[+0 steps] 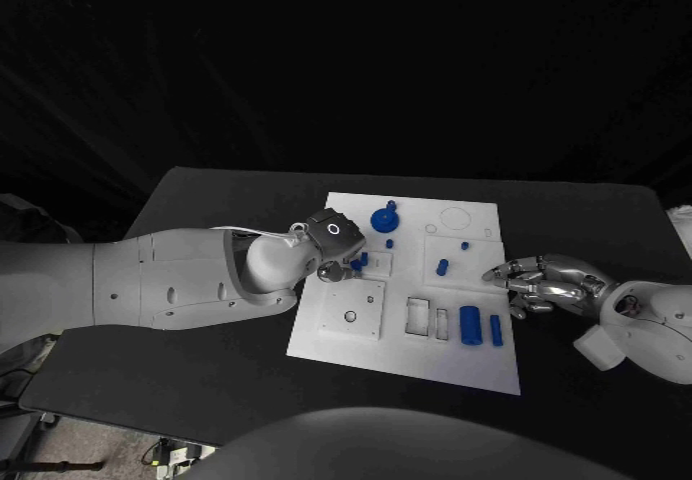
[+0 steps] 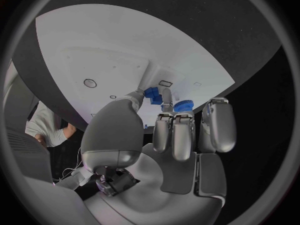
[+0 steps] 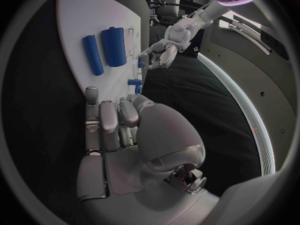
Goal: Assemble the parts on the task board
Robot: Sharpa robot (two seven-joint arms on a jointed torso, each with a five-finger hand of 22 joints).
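I see task board (image 1: 361,335) at frame centre on black table (image 1: 216,200). Left hand (image 1: 335,262) over board's left-middle, thumb and finger closed above board. Right hand (image 1: 541,283) at board's right edge, fingers curled in, holding nothing. Two blue cylinders (image 1: 480,324) lie lower right on board; blue gear (image 1: 385,218) upper centre.

Head camera looks steeply down on the task board (image 1: 404,345). Each wrist camera sits close behind its hand, sharing that board (image 2: 94,40) (image 3: 78,15).

Black table (image 1: 216,380), dark backdrop behind, perhaps cables on floor (image 1: 173,455)
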